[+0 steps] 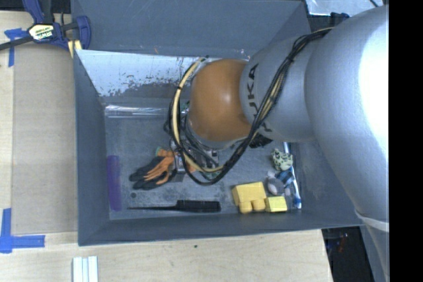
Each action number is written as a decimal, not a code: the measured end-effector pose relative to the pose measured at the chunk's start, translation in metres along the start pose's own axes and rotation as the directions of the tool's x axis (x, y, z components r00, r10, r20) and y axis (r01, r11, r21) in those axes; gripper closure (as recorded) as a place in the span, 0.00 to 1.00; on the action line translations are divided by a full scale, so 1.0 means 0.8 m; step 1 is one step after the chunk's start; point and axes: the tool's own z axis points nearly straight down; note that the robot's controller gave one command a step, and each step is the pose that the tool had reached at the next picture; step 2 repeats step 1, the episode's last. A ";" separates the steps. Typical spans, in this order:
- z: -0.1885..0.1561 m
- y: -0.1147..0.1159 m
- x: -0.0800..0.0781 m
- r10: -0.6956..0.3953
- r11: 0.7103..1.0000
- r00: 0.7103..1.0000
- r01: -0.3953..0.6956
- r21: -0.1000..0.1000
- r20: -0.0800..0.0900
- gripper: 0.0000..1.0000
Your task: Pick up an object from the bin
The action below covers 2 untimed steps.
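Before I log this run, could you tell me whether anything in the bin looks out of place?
Nothing looks spilled or broken; only dark speckled scuffing on the bin's far wall stands out, probably wear.

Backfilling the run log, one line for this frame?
arm: gripper down in bin | nearest: black-and-orange object, mid-floor | held: cannot tell | also: purple stick left, black bar below, yellow blocks right
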 end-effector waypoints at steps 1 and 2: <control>-0.002 0.000 -0.001 0.001 1.000 1.000 -0.001 -0.001 0.002 1.00; -0.002 0.000 -0.001 0.001 1.000 1.000 -0.001 -0.001 0.002 1.00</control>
